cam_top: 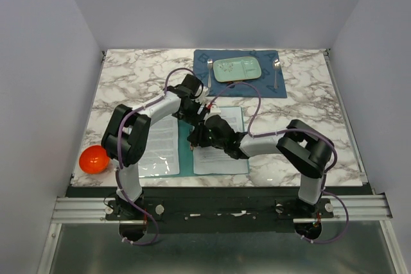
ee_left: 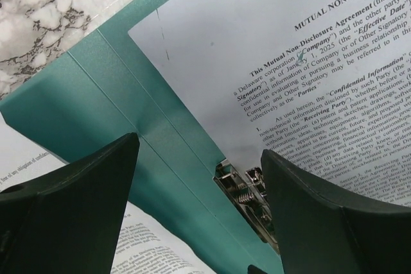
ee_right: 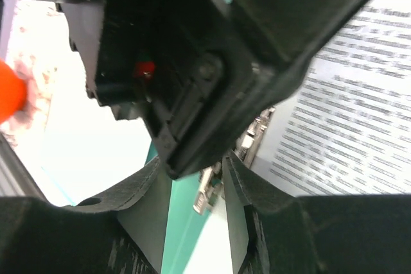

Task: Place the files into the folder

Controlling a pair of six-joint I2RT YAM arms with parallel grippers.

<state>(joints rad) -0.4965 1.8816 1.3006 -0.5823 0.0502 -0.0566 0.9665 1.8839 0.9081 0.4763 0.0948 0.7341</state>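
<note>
The teal folder (cam_top: 186, 152) lies open on the marble table, one of the files (cam_top: 160, 139) on its left leaf and another (cam_top: 221, 158) on the right leaf. My left gripper (cam_top: 203, 113) hovers open over the folder's crease (ee_left: 115, 94), its fingers on either side of the metal clip (ee_left: 241, 187). The printed sheet (ee_left: 257, 43) lies just right of the clip. My right gripper (ee_right: 192, 162) is open, fingers straddling the clip's lever (ee_right: 205, 194) without pressing it. The left gripper's black body (ee_right: 192, 62) hangs close above it.
An orange bowl (cam_top: 94, 159) sits at the table's front left corner. At the back lies a dark blue placemat (cam_top: 257, 88) with a pale green plate (cam_top: 236, 69), a fork (cam_top: 210, 72) and a spoon (cam_top: 276, 72). Grey walls enclose three sides.
</note>
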